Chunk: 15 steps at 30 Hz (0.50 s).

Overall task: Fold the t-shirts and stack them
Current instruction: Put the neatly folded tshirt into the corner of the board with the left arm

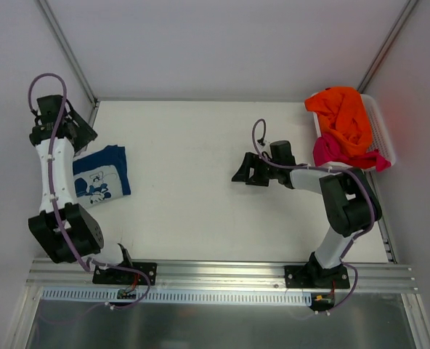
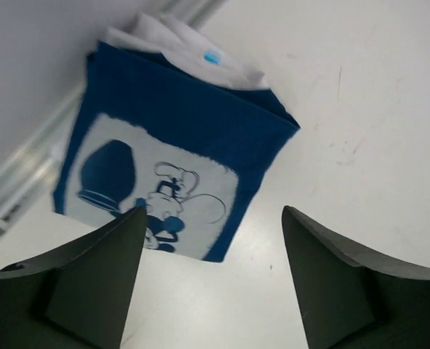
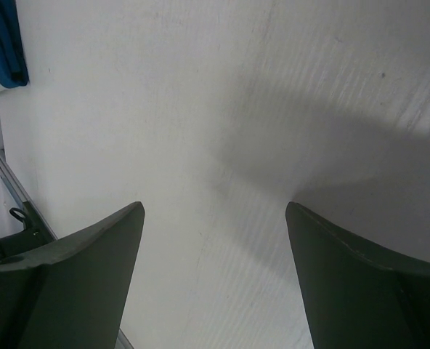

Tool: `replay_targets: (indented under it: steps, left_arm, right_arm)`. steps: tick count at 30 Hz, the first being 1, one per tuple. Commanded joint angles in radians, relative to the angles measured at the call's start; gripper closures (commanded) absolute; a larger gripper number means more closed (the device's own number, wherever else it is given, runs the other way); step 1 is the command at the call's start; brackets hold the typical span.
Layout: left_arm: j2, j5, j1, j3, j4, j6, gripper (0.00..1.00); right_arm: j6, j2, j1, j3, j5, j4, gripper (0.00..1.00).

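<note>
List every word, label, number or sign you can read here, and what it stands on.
No text can be read.
On the navy t-shirt: a pale cartoon print, a picture only, with no letters visible.
On the white t-shirt under it: a small blue tag, too small to read.

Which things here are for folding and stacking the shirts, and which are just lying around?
For the job: blue shirt, white shirt beneath it, orange shirt, pink shirt.
Just lying about: white basket holding the orange and pink shirts.

Left arm (image 1: 53, 171), right arm (image 1: 309, 177): jaws wide apart.
</note>
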Motion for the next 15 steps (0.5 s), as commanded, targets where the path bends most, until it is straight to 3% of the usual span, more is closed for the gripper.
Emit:
replay_targets:
  steps: [1,2,4,9,15]
  left_arm:
    - [0.097,0.137,-0.056,-0.079,-0.009,-0.053,0.28]
    - [0.093,0.140,-0.107,-0.090,0.003,-0.076,0.35]
    - [0.056,0.167,-0.182,-0.118,0.053,-0.105,0.38]
    - [-0.031,0.158,-0.554,-0.167,0.218,-0.082,0.06]
    - [-0.100,0.111,-0.786,-0.423,0.468,-0.116,0.01]
  right_arm:
    - [-0.005,-0.030,0.029,-0.025,0.064,-0.122,0.16]
    - [-0.005,-0.037,0.026,-0.017,0.070,-0.135,0.16]
    - [-0.008,-0.068,0.027,0.007,0.075,-0.169,0.16]
    - [-0.018,-0.148,0.047,0.055,0.132,-0.261,0.16]
    - [-0.107,-0.309,0.142,0.095,0.438,-0.465,0.08]
